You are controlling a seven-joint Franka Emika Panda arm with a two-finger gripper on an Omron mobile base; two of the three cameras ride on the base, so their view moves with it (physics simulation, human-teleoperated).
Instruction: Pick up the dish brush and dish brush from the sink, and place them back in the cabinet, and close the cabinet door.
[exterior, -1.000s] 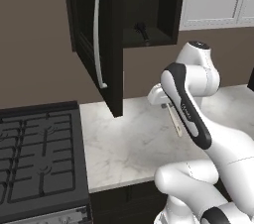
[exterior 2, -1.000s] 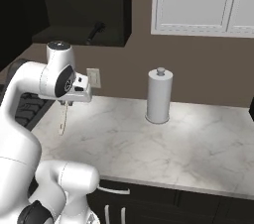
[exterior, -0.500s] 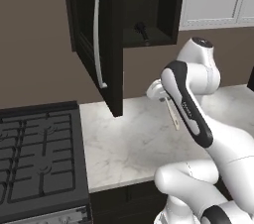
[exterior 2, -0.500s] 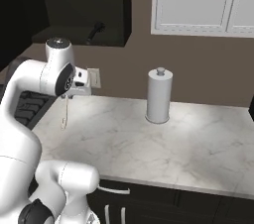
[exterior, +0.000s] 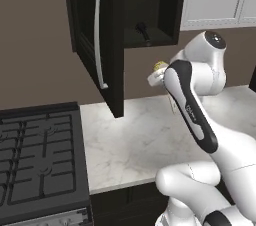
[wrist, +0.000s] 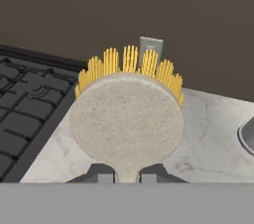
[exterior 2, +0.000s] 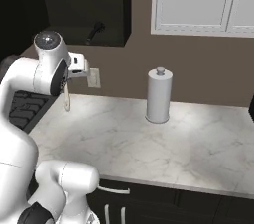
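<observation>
Claw (wrist: 127, 177) clenched on cream dish brush (wrist: 127, 121). Lift toward open cabinet (exterior: 150, 0), clear door (exterior: 97, 45) edge, set beside black brush (exterior: 142, 30) (shelf dark).

White grey-veined marble countertop (exterior 2: 163, 143) runs along brown wall. White cylindrical paper towel roll on knobbed holder (exterior 2: 158, 95) stands upright on it near wall. Black gas stove with cast grates (exterior: 35, 157) adjoins counter's left end. Black cabinet shelf (exterior: 150, 42) above carries small black brush lying flat.
</observation>
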